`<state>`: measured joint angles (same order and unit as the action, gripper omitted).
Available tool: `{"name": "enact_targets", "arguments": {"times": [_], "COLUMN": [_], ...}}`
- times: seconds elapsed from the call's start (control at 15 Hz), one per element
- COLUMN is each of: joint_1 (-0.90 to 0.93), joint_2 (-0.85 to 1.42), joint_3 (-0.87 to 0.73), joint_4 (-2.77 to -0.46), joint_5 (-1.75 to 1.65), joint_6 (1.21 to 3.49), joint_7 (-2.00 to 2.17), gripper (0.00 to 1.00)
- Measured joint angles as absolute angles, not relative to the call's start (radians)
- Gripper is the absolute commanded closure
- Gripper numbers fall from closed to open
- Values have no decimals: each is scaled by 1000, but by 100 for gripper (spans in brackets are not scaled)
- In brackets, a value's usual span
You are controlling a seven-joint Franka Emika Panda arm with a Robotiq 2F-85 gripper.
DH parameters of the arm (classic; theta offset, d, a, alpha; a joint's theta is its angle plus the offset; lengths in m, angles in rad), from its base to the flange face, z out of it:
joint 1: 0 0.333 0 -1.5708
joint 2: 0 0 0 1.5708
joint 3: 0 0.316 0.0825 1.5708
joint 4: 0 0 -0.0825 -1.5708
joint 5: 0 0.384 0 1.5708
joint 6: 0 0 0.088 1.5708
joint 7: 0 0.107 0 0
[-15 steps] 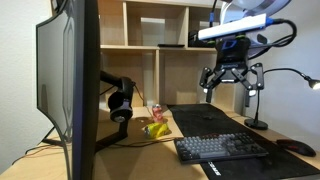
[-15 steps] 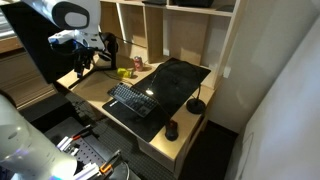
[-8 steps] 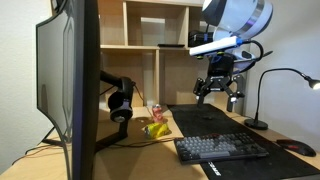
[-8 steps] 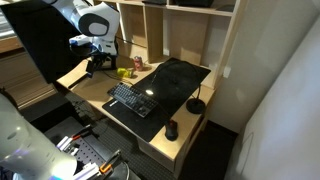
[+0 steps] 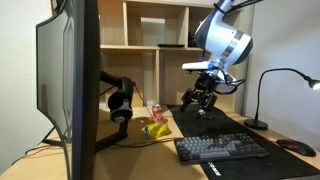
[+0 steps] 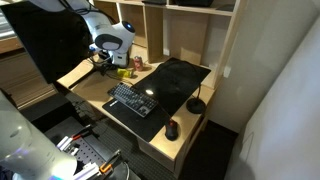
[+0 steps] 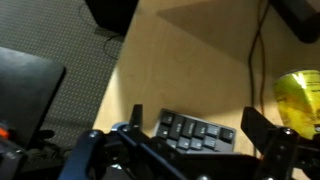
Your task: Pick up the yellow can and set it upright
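Observation:
The yellow can (image 5: 155, 129) lies on its side on the wooden desk, just in front of the red-and-white can (image 5: 156, 112). It also shows in an exterior view (image 6: 125, 72) and at the right edge of the wrist view (image 7: 301, 99). My gripper (image 5: 201, 103) hangs open and empty above the desk mat, to the right of both cans and well above them. In an exterior view the gripper (image 6: 106, 60) is close beside the cans. In the wrist view my gripper (image 7: 200, 128) has its fingers spread wide, with the keyboard (image 7: 196, 135) between them.
A big monitor (image 5: 70, 80) stands at the left, with headphones (image 5: 120, 103) beside the cans. A keyboard (image 5: 222, 148), a dark desk mat (image 5: 205, 122), a mouse (image 5: 296, 147) and a desk lamp (image 5: 262, 100) are on the desk. Shelves (image 5: 160, 30) stand behind.
The arm has swung left and down from above the lamp side toward the cans. The gripper stays open. The cans have not moved.

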<state>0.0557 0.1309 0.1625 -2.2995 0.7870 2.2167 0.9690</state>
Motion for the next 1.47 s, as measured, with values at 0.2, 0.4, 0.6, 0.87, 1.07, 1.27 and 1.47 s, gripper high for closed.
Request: {"name": "enact_targets", "arguments": {"times": [0.2,0.4,0.6,0.87,1.07,1.27,1.47], "joint_1": [66,77,88,100,98,94,106], "joint_2": [278,275,270,343,416,468,511], "joint_3": [156,146,136,131,128,126,115], "joint_4": [-2179,-2183,-2186,-2168,-2110,-2041,-1984], "joint_5": [890,890,877,899,974,1055,1056], "joint_6": [2299,2299,2301,2338,2339,2336,2345], "joint_7": [950,951,950,896,824,750,748], "gripper": [0,0,0,0,0,0,0]}}
